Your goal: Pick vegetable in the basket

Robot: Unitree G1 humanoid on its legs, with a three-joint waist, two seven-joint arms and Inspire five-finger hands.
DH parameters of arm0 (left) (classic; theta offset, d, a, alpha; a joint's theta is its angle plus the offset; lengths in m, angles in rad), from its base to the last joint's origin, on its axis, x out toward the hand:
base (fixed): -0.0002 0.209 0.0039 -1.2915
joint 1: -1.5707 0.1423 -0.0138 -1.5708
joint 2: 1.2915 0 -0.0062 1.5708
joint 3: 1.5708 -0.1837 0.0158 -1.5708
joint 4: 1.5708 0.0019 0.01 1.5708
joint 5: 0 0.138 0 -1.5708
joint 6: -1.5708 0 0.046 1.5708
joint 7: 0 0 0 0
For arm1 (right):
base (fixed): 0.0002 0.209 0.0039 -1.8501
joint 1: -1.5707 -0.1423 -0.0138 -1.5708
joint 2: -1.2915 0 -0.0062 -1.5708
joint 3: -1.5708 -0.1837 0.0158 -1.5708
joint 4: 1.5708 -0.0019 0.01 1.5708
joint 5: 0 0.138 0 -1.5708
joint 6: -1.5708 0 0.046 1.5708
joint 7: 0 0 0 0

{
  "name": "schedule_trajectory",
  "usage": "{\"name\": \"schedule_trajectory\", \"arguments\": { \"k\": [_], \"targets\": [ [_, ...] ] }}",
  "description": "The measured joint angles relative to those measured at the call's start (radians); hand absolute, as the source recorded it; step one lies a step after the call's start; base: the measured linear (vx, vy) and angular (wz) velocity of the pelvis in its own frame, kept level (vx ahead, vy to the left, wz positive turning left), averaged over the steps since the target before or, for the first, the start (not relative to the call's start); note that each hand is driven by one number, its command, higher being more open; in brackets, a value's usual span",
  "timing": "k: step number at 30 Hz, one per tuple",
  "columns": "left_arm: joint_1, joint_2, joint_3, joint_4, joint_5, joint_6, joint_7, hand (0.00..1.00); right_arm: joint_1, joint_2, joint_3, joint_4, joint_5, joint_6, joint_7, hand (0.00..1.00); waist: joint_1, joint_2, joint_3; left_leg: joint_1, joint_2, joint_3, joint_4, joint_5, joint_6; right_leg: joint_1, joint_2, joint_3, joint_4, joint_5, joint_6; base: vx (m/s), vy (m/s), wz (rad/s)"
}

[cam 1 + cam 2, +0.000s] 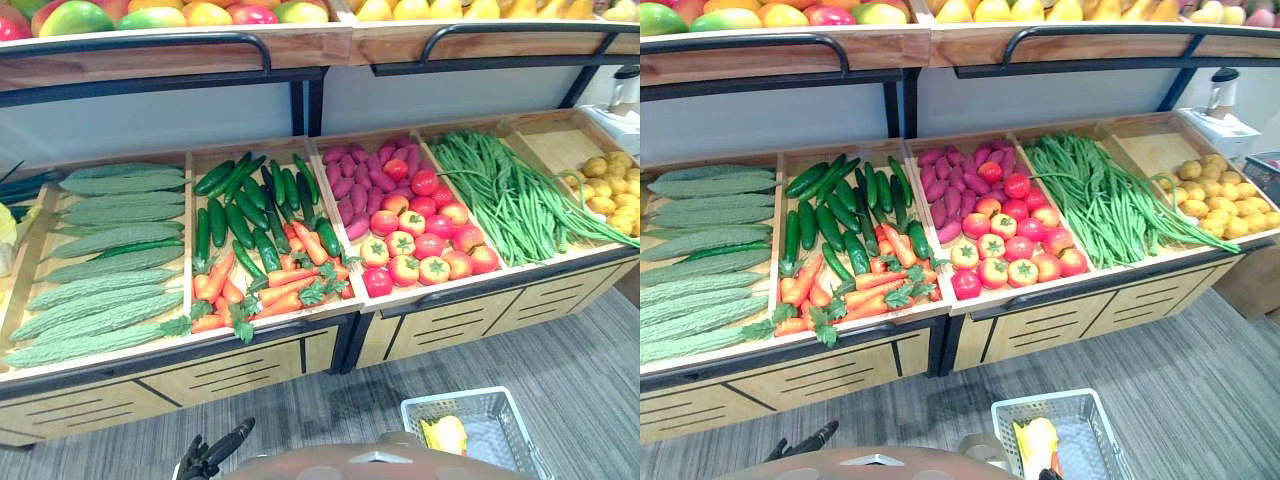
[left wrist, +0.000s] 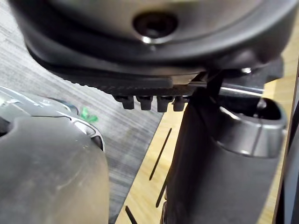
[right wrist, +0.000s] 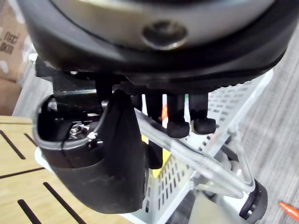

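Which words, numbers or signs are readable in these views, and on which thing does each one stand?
On the brown cardboard box, in the right wrist view: dark print, too blurred to read.
On the wooden display stand and the basket: no label, price or sign that I can see.

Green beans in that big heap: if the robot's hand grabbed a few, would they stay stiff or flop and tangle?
The green beans look long and thin, so they are probably bendy and light. They lie crossed and tangled, so lifting a few would likely drag neighbours along. A few strands stray into the neighbouring bin, so a push may scatter more.
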Motion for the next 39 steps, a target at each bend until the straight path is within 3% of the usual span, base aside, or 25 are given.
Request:
{"name": "schedule_trajectory", "arguments": {
  "k": [2, 5, 10, 16, 19, 21, 22, 24, 26, 27, 28, 29, 30, 32, 33, 34, 35, 37, 38, 39],
  "targets": [
    [0.004, -0.003, 0.034, 0.0, 0.004, 0.0, 0.002, 1.0, 0.021, 0.021, -0.035, -0.01, 0.0, 0.003, 0.02, 0.0, -0.001, 0.006, 0.009, 0.01, 0.027, 0.027, 0.062, -0.038, -0.002, 0.002, 0.015, 0.028, 0.022, -0.007, 0.003, -0.11, 0.058, -0.37],
    [0.006, -0.002, 0.095, -0.001, 0.01, 0.001, 0.012, 1.0, 0.07, 0.059, -0.087, -0.019, -0.017, 0.011, 0.027, 0.0, 0.0, -0.008, 0.013, 0.025, 0.05, 0.051, 0.113, -0.07, -0.005, 0.005, 0.029, 0.054, 0.049, -0.013, 0.003, -0.08, 0.048, -0.29],
    [0.013, 0.006, 0.17, -0.001, 0.062, 0.017, 0.021, 1.0, 0.156, 0.087, -0.128, -0.016, -0.019, 0.044, 0.046, 0.0, -0.023, -0.014, 0.013, 0.027, 0.078, 0.064, 0.17, -0.108, -0.012, 0.004, 0.053, 0.074, 0.071, -0.021, 0.004, -0.05, 0.031, -0.15],
    [-0.001, 0.03, 0.133, -0.001, 0.122, 0.022, 0.021, 1.0, 0.225, 0.141, -0.147, -0.006, -0.011, 0.041, 0.055, 0.0, -0.067, -0.034, 0.013, 0.039, 0.094, 0.08, 0.195, -0.127, -0.023, -0.02, 0.069, 0.092, 0.124, -0.046, 0.004, -0.03, -0.012, -0.09],
    [-0.008, 0.028, 0.113, -0.023, 0.16, 0.025, 0.033, 1.0, 0.261, 0.169, -0.076, -0.029, 0.007, 0.044, 0.064, 0.0, -0.103, -0.033, 0.012, 0.034, 0.162, 0.148, 0.245, -0.143, -0.038, -0.061, 0.128, 0.136, 0.125, -0.028, -0.002, -0.04, -0.048, -0.69],
    [-0.018, 0.025, 0.079, -0.072, 0.16, 0.029, 0.038, 1.0, 0.261, 0.168, 0.008, -0.037, 0.006, 0.047, 0.065, 0.0, -0.112, -0.025, 0.008, 0.014, 0.223, 0.232, 0.277, -0.146, -0.045, -0.116, 0.188, 0.168, 0.078, 0.042, -0.013, -0.05, -0.074, -1.24],
    [-0.041, 0.029, 0.046, -0.104, 0.16, 0.028, 0.038, 1.0, 0.259, 0.168, 0.055, -0.046, 0.005, 0.047, 0.07, 0.0, -0.106, -0.019, 0.004, -0.005, 0.257, 0.29, 0.293, -0.144, -0.048, -0.148, 0.2, 0.128, 0.025, 0.105, -0.028, -0.06, -0.088, -1.46],
    [-0.096, 0.031, 0.016, -0.128, 0.158, 0.023, 0.039, 1.0, 0.251, 0.162, 0.081, -0.054, 0.003, 0.049, 0.064, 0.0, -0.097, -0.023, 0.009, -0.007, 0.285, 0.367, 0.305, -0.137, -0.048, -0.178, 0.127, -0.089, -0.018, 0.12, -0.067, -0.04, -0.022, -1.2],
    [-0.15, 0.026, -0.014, -0.13, 0.144, 0.012, 0.04, 1.0, 0.248, 0.16, 0.092, -0.054, 0.002, 0.067, 0.042, 0.0, -0.101, -0.024, 0.008, 0.01, 0.304, 0.421, 0.302, -0.128, -0.049, -0.182, -0.018, -0.381, 0.155, 0.066, -0.135, 0.02, 0.021, -0.7],
    [-0.159, 0.025, -0.021, -0.131, 0.141, 0.007, 0.037, 1.0, 0.242, 0.16, 0.093, -0.054, 0.001, 0.069, 0.04, 0.0, -0.095, -0.023, 0.008, 0.02, 0.303, 0.443, 0.3, -0.124, -0.05, -0.184, -0.047, -0.425, 0.205, 0.023, -0.131, 0.07, -0.069, -0.85],
    [-0.163, 0.025, -0.026, -0.13, 0.141, -0.004, 0.037, 1.0, 0.218, 0.161, 0.093, -0.054, 0.001, 0.074, 0.036, 0.0, -0.084, -0.032, 0.005, 0.036, 0.283, 0.484, 0.285, -0.112, -0.046, -0.208, -0.109, -0.509, 0.307, -0.049, -0.146, 0.06, -0.11, -0.98],
    [-0.16, 0.028, -0.025, -0.123, 0.14, -0.006, 0.038, 1.0, 0.189, 0.156, 0.096, -0.052, 0.0, 0.079, 0.037, 0.0, -0.082, -0.044, 0.005, 0.051, 0.256, 0.516, 0.266, -0.098, -0.049, -0.242, -0.167, -0.579, 0.384, -0.105, -0.185, 0.09, -0.192, -0.93],
    [-0.16, 0.033, -0.024, -0.111, 0.137, -0.006, 0.038, 1.0, 0.17, 0.145, 0.102, -0.044, -0.004, 0.081, 0.038, 0.0, -0.082, -0.051, 0.003, 0.06, 0.244, 0.525, 0.256, -0.091, -0.047, -0.247, -0.177, -0.599, 0.394, -0.121, -0.19, 0.11, -0.247, -0.73],
    [-0.151, 0.025, -0.006, -0.044, 0.112, -0.003, 0.038, 1.0, 0.1, 0.11, 0.131, -0.022, -0.019, 0.089, 0.022, 0.0, -0.079, -0.028, -0.003, 0.062, 0.229, 0.532, 0.202, -0.016, 0.033, -0.249, -0.118, -0.603, 0.335, -0.132, -0.193, 0.15, -0.263, -0.54],
    [-0.137, 0.025, 0.006, -0.022, 0.107, -0.003, 0.038, 1.0, 0.061, 0.109, 0.144, -0.025, -0.019, 0.086, 0.021, 0.0, -0.075, -0.041, 0.0, 0.061, 0.224, 0.534, 0.193, 0.04, 0.079, -0.241, -0.1, -0.582, 0.299, -0.13, -0.199, 0.14, -0.182, -0.38],
    [-0.129, 0.024, 0.012, -0.012, 0.105, -0.003, 0.037, 1.0, 0.041, 0.106, 0.16, -0.024, -0.019, 0.087, 0.014, 0.0, -0.069, -0.056, 0.007, 0.058, 0.218, 0.53, 0.19, 0.016, 0.057, -0.237, -0.088, -0.563, 0.281, -0.129, -0.203, 0.12, -0.172, -0.37],
    [-0.115, 0.02, 0.024, 0.007, 0.103, 0.0, 0.035, 1.0, 0.022, 0.097, 0.178, -0.019, -0.02, 0.087, 0.002, 0.0, -0.045, -0.06, 0.008, 0.037, 0.196, 0.521, 0.17, -0.028, 0.011, -0.217, -0.066, -0.552, 0.229, -0.118, -0.219, 0.05, -0.131, -0.3],
    [-0.101, 0.023, 0.06, -0.003, 0.098, -0.005, 0.037, 1.0, 0.01, 0.089, 0.229, -0.049, -0.02, 0.082, 0.003, 0.0, -0.026, -0.072, 0.014, -0.034, 0.173, 0.518, 0.162, -0.044, 0.018, -0.173, -0.016, -0.552, 0.127, -0.088, -0.224, 0.0, -0.099, -0.19],
    [-0.09, 0.023, 0.094, -0.005, 0.098, -0.005, 0.038, 1.0, 0.006, 0.069, 0.246, -0.065, -0.018, 0.077, 0.005, 0.0, -0.018, -0.065, 0.011, -0.077, 0.163, 0.522, 0.129, -0.035, 0.035, -0.141, 0.023, -0.554, 0.057, -0.06, -0.222, -0.04, -0.046, -0.54],
    [-0.067, 0.015, 0.119, -0.002, 0.097, -0.003, 0.039, 1.0, 0.002, 0.047, 0.269, -0.075, -0.019, 0.074, 0.006, 0.0, 0.007, -0.06, 0.014, -0.079, 0.157, 0.504, 0.103, 0.022, 0.048, -0.122, 0.063, -0.538, 0.002, -0.042, -0.206, -0.03, -0.029, -0.67]
  ]
}}
